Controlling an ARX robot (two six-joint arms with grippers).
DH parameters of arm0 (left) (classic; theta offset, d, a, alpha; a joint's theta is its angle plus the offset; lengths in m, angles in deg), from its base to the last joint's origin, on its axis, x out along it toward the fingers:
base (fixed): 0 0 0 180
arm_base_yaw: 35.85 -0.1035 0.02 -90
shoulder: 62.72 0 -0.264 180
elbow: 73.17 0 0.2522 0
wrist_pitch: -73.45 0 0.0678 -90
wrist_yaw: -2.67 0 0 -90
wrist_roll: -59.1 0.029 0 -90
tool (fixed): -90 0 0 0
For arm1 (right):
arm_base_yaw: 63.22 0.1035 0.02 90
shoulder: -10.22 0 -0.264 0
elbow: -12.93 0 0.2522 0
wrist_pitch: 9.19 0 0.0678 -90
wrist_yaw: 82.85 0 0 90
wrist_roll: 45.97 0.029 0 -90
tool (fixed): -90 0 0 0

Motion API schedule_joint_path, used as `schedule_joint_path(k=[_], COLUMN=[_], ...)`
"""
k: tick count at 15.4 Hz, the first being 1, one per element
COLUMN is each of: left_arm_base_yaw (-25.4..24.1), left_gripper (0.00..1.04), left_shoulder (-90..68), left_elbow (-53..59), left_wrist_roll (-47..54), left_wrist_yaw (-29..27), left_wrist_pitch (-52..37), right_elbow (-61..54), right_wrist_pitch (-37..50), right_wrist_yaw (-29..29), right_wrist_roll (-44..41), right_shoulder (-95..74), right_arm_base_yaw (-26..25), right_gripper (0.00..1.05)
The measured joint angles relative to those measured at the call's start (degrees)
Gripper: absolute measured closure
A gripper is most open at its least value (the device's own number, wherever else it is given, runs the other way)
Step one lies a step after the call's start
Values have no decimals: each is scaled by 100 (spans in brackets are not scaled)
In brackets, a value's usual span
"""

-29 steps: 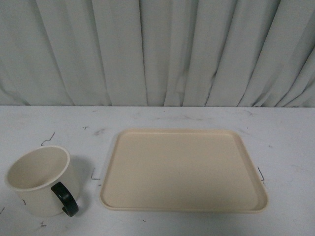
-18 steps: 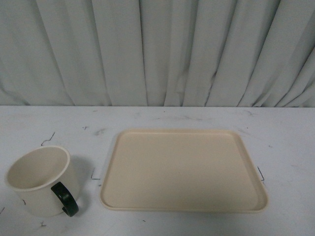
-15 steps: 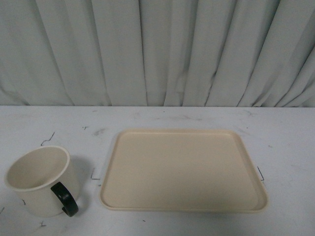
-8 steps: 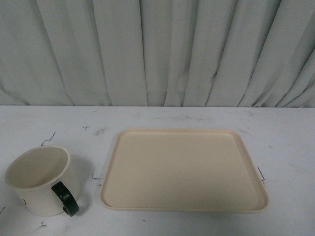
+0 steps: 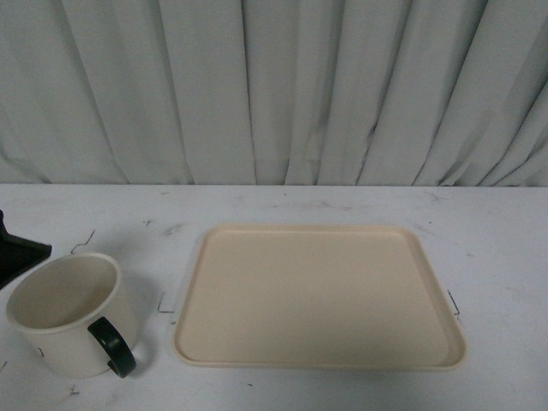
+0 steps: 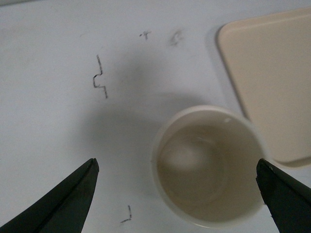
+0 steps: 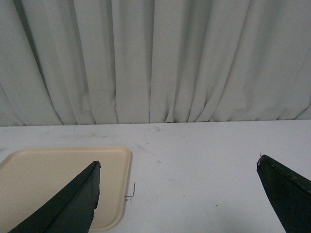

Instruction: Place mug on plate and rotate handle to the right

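Hovers over the mug (image 5: pixel 64 312) with left fingers (image 6: pixel 68 204) spread wide, gripping nothing. Finds mug upright on the desk (image 5: pixel 497 257), just left of the plate (image 5: pixel 317 295), not touching it, handle (image 5: pixel 114 347) turned toward the robot. Holds right fingers (image 7: pixel 68 204) equally spread above desk near a plate corner.

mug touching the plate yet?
Apart. The front view shows a strip of bare table between the mug and the plate, on its left side.
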State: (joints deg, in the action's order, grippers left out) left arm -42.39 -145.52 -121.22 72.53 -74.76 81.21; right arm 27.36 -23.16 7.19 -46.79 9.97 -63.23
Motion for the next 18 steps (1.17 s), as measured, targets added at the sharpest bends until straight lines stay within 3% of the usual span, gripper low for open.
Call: schedule_joint_path(k=[4,9,10,14,18], left_arm_base_yaw=[-330,26,92,199,411], left_gripper=[7,7,14,65,99], left_shoulder=[-1073,-1797,-1847,-1897,-1438], left_elbow=[-177,-238,-238,-247,-275], left_wrist_roll=[-101,-131,-76,-28,52], left_wrist_yaw=[-409,-708,-833,-1086,-1152], left_wrist_pitch=[-455,-1211,-1427,-1484,-1145], right_elbow=[0,0,0,0,0], right_wrist_pitch=[-2,-2,-2,-2,-2], right_wrist_yaw=[0,0,0,0,0], right_wrist_roll=[0,0,0,0,0], right_shoulder=[0,0,0,0,0], right_arm_base_yaw=[0,0,0,0,0], right_gripper=[6,6,6,6,6])
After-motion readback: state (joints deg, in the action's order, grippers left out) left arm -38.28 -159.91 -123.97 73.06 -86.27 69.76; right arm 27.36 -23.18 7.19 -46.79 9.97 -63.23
